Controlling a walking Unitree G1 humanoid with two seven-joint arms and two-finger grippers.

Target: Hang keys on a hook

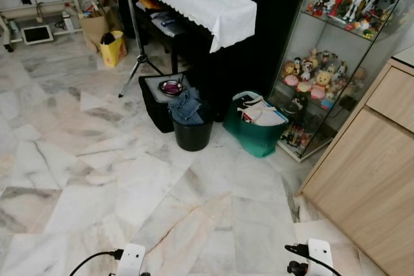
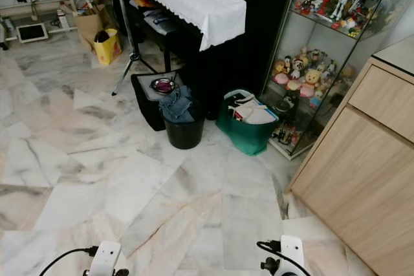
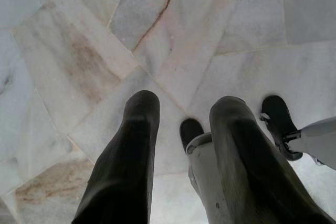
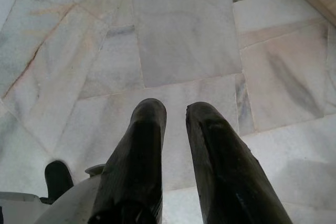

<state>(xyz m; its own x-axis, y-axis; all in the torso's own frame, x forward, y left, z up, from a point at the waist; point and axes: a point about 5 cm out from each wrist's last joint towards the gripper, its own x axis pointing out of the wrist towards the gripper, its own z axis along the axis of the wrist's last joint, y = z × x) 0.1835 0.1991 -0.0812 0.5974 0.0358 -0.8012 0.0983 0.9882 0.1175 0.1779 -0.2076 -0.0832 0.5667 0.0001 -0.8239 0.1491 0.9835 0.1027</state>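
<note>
Scene: a marble floor (image 1: 97, 179) in a lived-in room, seen from the robot's head as it looks forward and down.
Far side: a piano draped in a white lace cloth (image 1: 207, 1), a black bucket (image 1: 192, 135) with denim stuffed in it, and just to its right a green bag (image 1: 255, 127) of papers.
Right side: a glass cabinet (image 1: 336, 63) of toys, and nearer, a pale wooden cupboard (image 1: 372, 172) running along the right edge.
Far left: a yellow bag (image 1: 113, 48) beside a tripod's legs.
Keys and hook: neither can be made out in any view; which way they lie from either arm cannot be told, so neither arm can be called the nearer.
Left claw (image 3: 184, 111): hanging low over bare marble, its two black fingers (image 3: 134, 145) a modest gap apart, nothing between them and touching nothing. The robot's foot (image 3: 278, 121) sits on the floor below.
Right claw (image 4: 176, 111): likewise pointed down at the tiles, fingers parted narrowly, holding nothing.
Wrists: both show at the near edge of the head views, well apart, arms idle at the robot's sides.
Judgement: the task looks barely begun; the keys must first be found.
</note>
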